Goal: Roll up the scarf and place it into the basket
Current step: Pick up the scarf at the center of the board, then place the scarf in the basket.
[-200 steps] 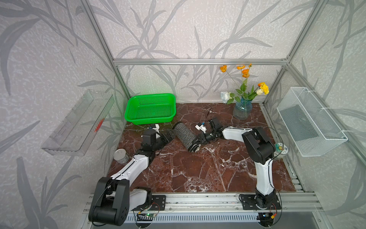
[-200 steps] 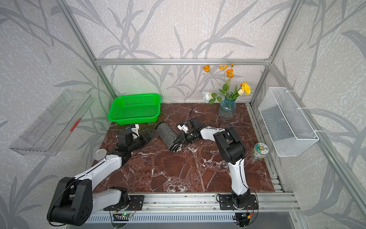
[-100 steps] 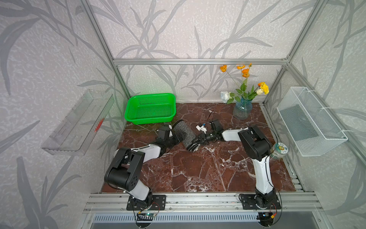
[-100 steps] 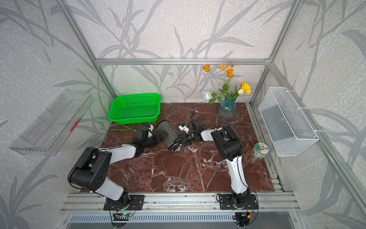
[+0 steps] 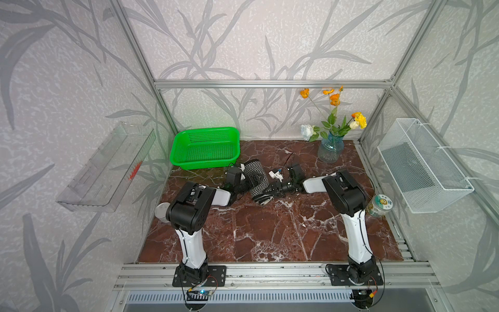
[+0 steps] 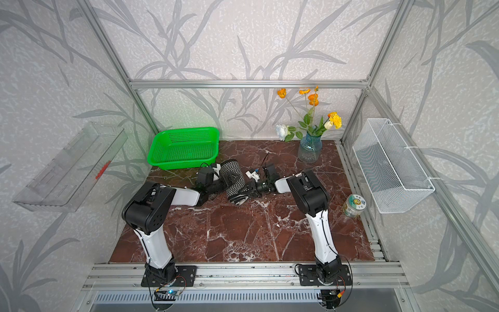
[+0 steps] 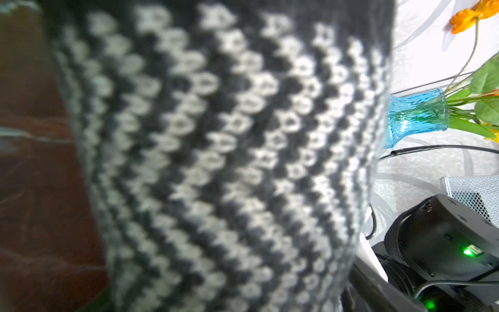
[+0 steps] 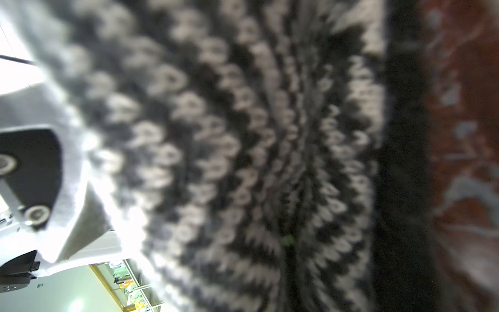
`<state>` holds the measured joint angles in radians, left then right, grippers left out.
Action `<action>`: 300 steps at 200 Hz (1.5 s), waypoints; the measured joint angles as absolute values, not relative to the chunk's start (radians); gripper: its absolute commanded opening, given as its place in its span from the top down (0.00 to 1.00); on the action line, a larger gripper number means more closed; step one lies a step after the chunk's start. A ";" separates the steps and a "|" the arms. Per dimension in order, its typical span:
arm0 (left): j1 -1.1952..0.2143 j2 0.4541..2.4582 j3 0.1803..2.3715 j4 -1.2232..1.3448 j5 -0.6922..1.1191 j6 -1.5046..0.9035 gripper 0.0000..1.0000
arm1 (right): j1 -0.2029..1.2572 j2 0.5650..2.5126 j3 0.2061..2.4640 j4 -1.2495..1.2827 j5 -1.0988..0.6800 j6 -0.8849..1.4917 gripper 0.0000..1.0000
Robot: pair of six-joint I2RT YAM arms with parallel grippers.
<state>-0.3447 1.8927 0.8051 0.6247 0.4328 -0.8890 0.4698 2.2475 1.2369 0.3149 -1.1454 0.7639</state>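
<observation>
The rolled-up scarf (image 5: 257,178) lies on the tabletop (image 5: 270,232) just in front of the green basket (image 5: 189,162), with the left pincer (image 5: 246,185) and right pincer (image 5: 272,189) seemingly touching its opposite sides, though I cannot tell whether either is apart or clamped.

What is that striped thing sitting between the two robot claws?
The rolled-up scarf lies between the left gripper and the right gripper, close against both; both top views show it.
</observation>
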 measured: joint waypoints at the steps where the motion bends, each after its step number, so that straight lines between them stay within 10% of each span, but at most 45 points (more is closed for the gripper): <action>1: -0.345 1.893 0.805 0.625 0.434 -0.889 0.16 | 0.470 2.247 1.237 0.315 -1.145 0.764 0.69; 56: -0.343 1.972 0.847 0.649 0.488 -0.901 1.00 | 0.470 2.257 1.230 0.367 -1.153 0.805 0.60; 62: -0.343 1.971 0.852 0.645 0.494 -0.900 1.00 | 0.469 2.257 1.228 0.369 -1.152 0.804 0.53; 65: -0.343 1.971 0.854 0.643 0.498 -0.897 1.00 | 0.468 2.257 1.226 0.369 -1.151 0.806 0.11; 69: -0.344 1.970 0.858 0.640 0.502 -0.896 1.00 | 0.467 2.256 1.224 0.369 -1.152 0.803 0.00; 203: -0.055 1.786 1.385 0.274 0.577 -0.815 1.00 | 0.434 1.645 0.989 -0.112 -0.822 0.365 0.01; 300: 0.149 2.340 1.654 0.368 0.508 -1.031 1.00 | 0.442 1.330 0.932 -0.266 -0.570 0.217 0.01</action>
<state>0.1493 2.3398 1.6543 0.3676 0.5079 -1.0313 0.4416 1.3296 0.9318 -0.2665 -0.5701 0.2173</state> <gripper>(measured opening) 0.147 0.991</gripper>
